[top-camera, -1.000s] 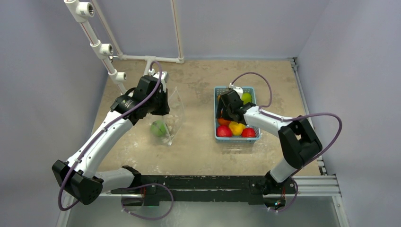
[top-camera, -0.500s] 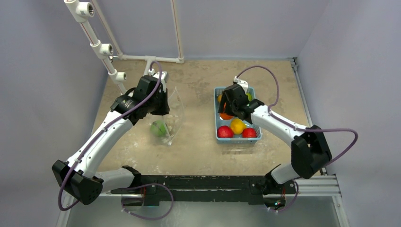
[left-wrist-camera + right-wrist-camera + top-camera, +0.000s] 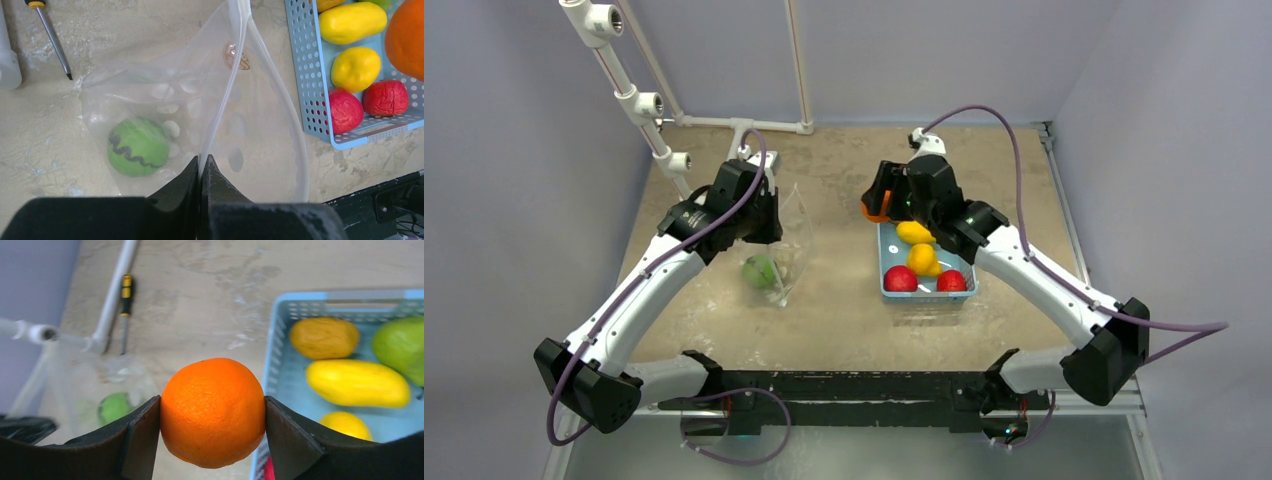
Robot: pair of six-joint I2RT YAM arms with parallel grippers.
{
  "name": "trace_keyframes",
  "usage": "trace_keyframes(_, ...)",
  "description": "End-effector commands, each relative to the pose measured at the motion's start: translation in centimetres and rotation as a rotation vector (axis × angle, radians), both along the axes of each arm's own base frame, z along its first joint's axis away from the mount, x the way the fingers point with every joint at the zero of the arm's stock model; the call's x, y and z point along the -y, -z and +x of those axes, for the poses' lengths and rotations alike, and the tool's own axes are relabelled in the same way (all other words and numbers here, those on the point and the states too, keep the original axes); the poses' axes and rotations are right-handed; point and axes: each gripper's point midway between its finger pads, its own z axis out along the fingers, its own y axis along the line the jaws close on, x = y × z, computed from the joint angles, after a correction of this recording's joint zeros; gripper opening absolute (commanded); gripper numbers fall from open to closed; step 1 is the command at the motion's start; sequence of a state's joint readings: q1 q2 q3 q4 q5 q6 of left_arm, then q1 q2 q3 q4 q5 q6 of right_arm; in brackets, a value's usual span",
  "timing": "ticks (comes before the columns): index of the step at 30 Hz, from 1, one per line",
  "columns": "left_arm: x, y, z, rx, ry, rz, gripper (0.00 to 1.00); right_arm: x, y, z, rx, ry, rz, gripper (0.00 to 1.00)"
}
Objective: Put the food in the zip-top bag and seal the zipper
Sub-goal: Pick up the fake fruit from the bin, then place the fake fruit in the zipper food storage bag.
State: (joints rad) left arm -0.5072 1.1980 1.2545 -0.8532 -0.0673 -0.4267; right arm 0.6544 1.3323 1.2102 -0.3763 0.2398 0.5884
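My right tool [image 3: 886, 203] pinches the orange [image 3: 212, 412], my left tool [image 3: 201, 167] the zipper [image 3: 226, 102]; the bag's [image 3: 150, 95] narrow mouth could deflect it.

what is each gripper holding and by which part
The right gripper clamps the orange across its middle; the left gripper pinches the bag by its zipper strip.

Pale lavender walls [image 3: 924, 50] enclose a mottled beige table [image 3: 834, 300]; white pipe frame [image 3: 639, 100] far left, black rail [image 3: 844, 385] along the near edge.
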Motion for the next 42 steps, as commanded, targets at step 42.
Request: trace_keyframes(42,-0.8,-3.4,-0.3,0.088,-0.013,-0.015,0.0,-17.1,-0.6,-7.3,0.063,-0.431,0.01,0.35)
